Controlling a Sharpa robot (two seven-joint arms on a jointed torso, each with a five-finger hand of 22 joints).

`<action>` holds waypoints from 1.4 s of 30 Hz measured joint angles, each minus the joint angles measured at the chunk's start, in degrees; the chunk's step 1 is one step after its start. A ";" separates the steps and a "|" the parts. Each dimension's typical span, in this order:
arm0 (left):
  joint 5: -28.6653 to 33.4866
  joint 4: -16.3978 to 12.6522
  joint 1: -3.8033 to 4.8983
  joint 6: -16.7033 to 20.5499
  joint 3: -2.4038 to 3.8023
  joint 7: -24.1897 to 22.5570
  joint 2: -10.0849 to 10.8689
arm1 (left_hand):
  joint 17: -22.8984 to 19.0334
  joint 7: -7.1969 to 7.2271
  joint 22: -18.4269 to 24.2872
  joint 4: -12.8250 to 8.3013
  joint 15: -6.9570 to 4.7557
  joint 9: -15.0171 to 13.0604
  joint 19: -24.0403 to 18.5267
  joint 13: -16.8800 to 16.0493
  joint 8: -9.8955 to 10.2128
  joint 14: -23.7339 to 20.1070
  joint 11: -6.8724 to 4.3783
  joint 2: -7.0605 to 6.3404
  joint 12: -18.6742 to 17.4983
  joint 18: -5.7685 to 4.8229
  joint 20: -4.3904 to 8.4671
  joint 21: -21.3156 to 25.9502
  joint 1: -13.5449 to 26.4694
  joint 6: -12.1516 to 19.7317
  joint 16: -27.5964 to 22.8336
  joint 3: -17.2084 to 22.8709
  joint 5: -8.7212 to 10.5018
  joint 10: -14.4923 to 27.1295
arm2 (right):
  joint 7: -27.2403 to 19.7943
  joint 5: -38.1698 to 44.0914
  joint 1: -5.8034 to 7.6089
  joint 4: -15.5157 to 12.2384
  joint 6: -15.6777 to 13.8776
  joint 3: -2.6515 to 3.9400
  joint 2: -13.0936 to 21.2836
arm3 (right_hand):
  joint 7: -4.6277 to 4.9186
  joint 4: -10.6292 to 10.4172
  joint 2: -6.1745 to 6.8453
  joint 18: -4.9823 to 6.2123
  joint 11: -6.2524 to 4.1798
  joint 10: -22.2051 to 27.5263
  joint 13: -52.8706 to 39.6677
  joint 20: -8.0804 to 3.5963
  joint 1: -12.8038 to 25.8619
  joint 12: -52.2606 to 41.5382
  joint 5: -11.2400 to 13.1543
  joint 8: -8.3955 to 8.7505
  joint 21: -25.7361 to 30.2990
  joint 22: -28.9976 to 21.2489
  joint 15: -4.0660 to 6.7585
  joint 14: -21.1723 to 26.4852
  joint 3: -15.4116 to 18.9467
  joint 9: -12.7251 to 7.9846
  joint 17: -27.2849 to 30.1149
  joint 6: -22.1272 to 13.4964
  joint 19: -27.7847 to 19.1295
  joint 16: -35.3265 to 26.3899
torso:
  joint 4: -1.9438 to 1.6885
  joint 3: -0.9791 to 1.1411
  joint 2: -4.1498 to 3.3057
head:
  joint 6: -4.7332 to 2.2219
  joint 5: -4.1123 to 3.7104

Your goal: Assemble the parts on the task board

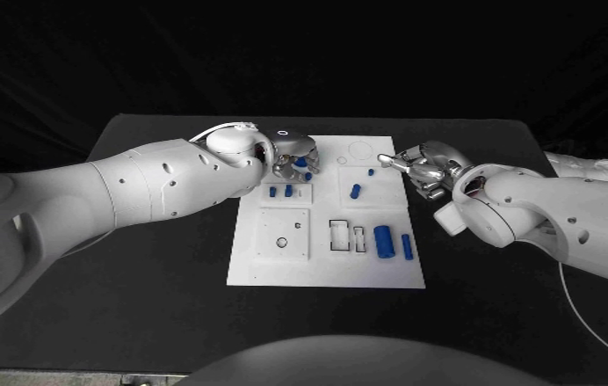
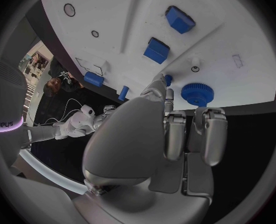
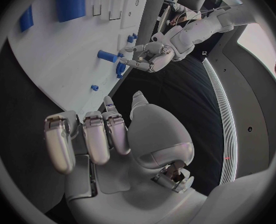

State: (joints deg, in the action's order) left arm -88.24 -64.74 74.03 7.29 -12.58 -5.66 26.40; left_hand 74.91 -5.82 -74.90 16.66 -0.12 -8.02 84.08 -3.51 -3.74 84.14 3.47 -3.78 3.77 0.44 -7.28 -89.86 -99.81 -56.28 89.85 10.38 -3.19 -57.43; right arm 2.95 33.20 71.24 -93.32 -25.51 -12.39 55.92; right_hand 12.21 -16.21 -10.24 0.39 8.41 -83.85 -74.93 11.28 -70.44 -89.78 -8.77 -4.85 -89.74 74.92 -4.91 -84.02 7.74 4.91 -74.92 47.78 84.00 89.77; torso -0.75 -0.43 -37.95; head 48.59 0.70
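Observation:
The white task board (image 1: 327, 267) lies in the middle of the black table. My left hand (image 1: 294, 154) hovers over its far left corner, right above a blue gear (image 1: 301, 163) (image 2: 197, 93). In the left wrist view its thumb and a fingertip (image 2: 157, 84) are near a small blue peg (image 2: 168, 79), while the other fingers are curled in. Two blue blocks (image 1: 280, 191) (image 2: 156, 51) stand just nearer than the gear. My right hand (image 1: 424, 168) (image 3: 107, 134) sits at the board's far right edge, fingers curled, holding nothing.
A blue peg (image 1: 356, 191) and a tiny blue piece (image 1: 372, 172) stand mid-board. Two blue cylinders (image 1: 383, 239) (image 1: 407, 245) lie near the board's right front beside rectangular slots (image 1: 340, 235). A square plate with holes (image 1: 284, 232) sits front left.

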 measured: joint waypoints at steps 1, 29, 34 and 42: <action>-0.05 0.10 -0.01 -0.10 0.00 0.05 -0.10 | 0.00 0.00 0.00 -0.06 0.00 0.00 0.00 0.00 0.00 0.00 0.00 0.00 0.00 0.00 0.00 0.00 0.00 0.00 0.00 0.06 0.00 0.00 | 0.01 0.00 0.00 0.01 0.00 0.00 0.01 | 0.00 0.00 0.00 0.00 0.00 0.00 0.00 0.00 0.00 0.00 0.00 0.00 0.00 0.00 0.00 0.00 0.00 0.00 0.00 0.00 0.00 0.00 | -0.01 0.00 0.00 | -0.04 -0.02; -2.11 1.76 -0.31 -1.36 0.01 1.08 -1.04 | -0.01 0.00 0.00 -0.08 0.00 0.41 0.00 0.00 0.00 0.00 -0.20 0.23 0.00 0.00 0.00 0.00 -0.23 -0.01 0.00 1.98 0.00 -0.21 | 0.23 -0.06 0.00 0.13 0.24 0.00 -0.05 | 0.00 0.00 0.00 0.00 0.00 0.00 0.00 0.00 0.00 0.00 0.00 0.00 0.00 -0.01 0.00 0.00 0.00 0.04 0.01 0.00 0.00 0.00 | -0.03 0.06 0.03 | -0.31 0.05; -3.28 1.68 -0.34 -1.35 0.01 1.12 -1.05 | 0.04 0.00 0.00 0.06 0.00 0.51 0.00 0.00 0.00 0.00 -0.27 0.67 0.00 0.00 0.00 0.00 0.21 -0.01 0.00 2.31 0.00 -0.31 | 0.26 -0.06 0.00 0.16 0.32 0.00 -0.08 | 0.00 0.00 0.00 0.00 0.00 0.00 0.00 0.00 0.00 0.00 0.00 0.00 0.00 -0.01 0.00 0.00 0.00 0.03 0.01 0.00 0.00 0.00 | -0.01 0.06 0.03 | -0.42 0.09; -4.50 1.69 -0.36 -1.27 0.01 0.99 -1.37 | 0.04 0.00 0.00 0.00 0.00 0.69 0.00 0.00 0.00 0.00 -0.20 0.99 0.00 0.00 -0.01 0.00 0.53 -0.01 0.00 2.84 0.00 -0.63 | 0.34 -0.07 0.00 0.19 0.43 0.00 -0.06 | 0.00 0.00 0.00 0.00 0.00 0.00 0.00 0.00 0.00 0.00 0.00 0.00 0.00 0.01 0.00 0.00 0.00 0.03 0.02 0.00 0.00 0.00 | 0.01 0.03 -0.01 | -0.55 0.09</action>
State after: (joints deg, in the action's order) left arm -92.74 -63.05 73.67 6.02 -12.57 -4.67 25.02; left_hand 74.95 -5.82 -74.90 16.67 -0.12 -7.32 84.08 -3.51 -3.74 84.14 3.27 -2.79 3.77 0.44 -7.28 -89.86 -99.28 -56.28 89.85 13.22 -3.19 -58.06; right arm 3.29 33.14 71.24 -93.12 -25.09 -12.39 55.86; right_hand 12.21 -16.20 -10.24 0.39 8.41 -83.85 -74.93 11.28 -70.44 -89.78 -8.77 -4.85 -89.74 74.93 -4.91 -84.02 7.73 4.94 -74.90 47.78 84.00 89.77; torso -0.74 -0.40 -37.95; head 48.03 0.80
